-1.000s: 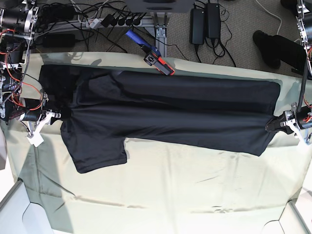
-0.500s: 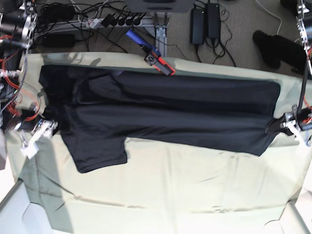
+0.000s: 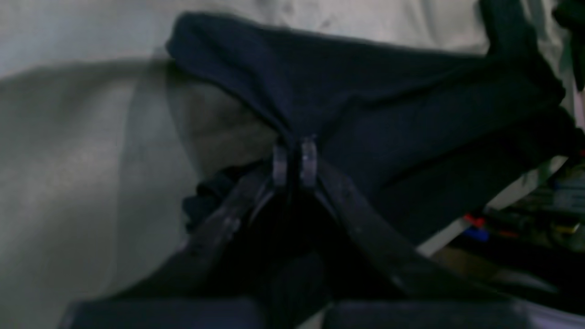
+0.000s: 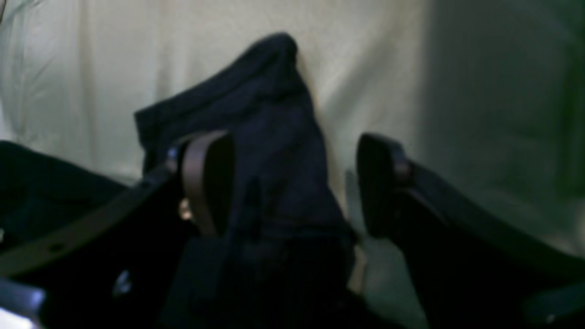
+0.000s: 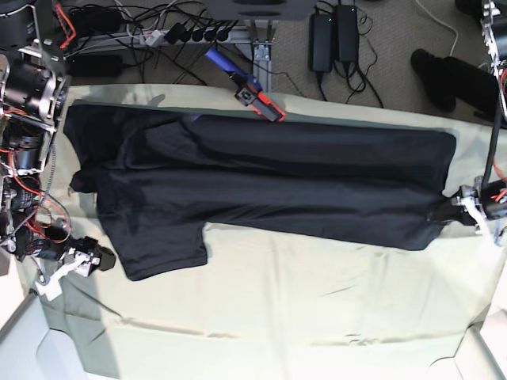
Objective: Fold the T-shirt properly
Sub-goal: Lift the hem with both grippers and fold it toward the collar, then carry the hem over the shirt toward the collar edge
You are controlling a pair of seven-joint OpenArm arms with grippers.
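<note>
Left pincer [image 5: 453,207] clamped on T-shirt [image 5: 269,182] hem corner, anchoring the lengthwise fold on table [image 5: 277,309]; right pincer [image 5: 89,260] apart beside sleeve, nothing held

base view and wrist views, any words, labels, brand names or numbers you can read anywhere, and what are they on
None can be read.
T-shirt: plain black where it shows, no print or label visible.
Table cloth: plain pale green, no text.
Red and blue tool at the table's far edge: any marking too small to read.
Power bricks on the floor: labels too small to read.
Both wrist views: too dark and blurred for any text.
</note>
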